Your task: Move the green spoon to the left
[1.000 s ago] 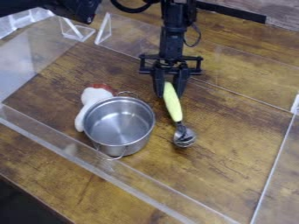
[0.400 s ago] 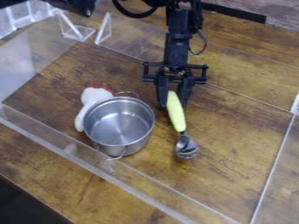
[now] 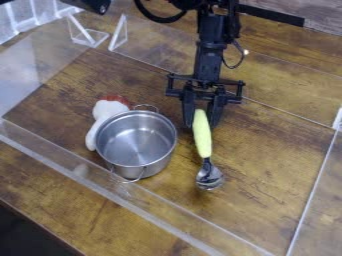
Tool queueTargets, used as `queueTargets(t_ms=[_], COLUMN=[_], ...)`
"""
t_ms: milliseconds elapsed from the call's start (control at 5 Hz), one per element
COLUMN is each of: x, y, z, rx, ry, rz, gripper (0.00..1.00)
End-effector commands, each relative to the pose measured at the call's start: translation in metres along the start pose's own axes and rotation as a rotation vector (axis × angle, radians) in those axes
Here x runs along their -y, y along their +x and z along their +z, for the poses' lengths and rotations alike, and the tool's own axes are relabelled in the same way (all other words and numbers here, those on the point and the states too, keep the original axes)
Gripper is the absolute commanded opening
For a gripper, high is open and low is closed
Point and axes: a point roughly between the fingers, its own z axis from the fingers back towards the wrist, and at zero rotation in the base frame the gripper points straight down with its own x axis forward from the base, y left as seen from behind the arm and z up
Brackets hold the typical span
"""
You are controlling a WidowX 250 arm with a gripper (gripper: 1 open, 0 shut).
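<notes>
One pot (image 3: 135, 140) sits left on the wooden desk (image 3: 83, 205). Right of it, the green spoon (image 3: 202, 133) points its bowl near; the end effector (image 3: 199, 112) is closed on its far handle end. Dragged left, the spoon could strike the pot.

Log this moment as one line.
claw: shut on spoon handle | bowl end: right of pot in view | cloth-like object: beside pot
</notes>
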Motion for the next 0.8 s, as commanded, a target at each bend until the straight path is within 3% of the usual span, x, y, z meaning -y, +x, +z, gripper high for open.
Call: queueTargets(t_ms=[0, 200, 400, 600], x=[0.01, 0.017, 0.011, 0.008], y=[-0.023, -0.04, -0.049, -0.058], z=[0.05, 0.062, 0.089, 0.105], rx=[0.085, 0.085, 0.093, 0.101], ry=[-0.086, -0.119, -0.171, -0.214], rz=[-0.002, 0.006, -0.027, -0.039], gripper=[0.0, 0.0, 0.0, 0.0])
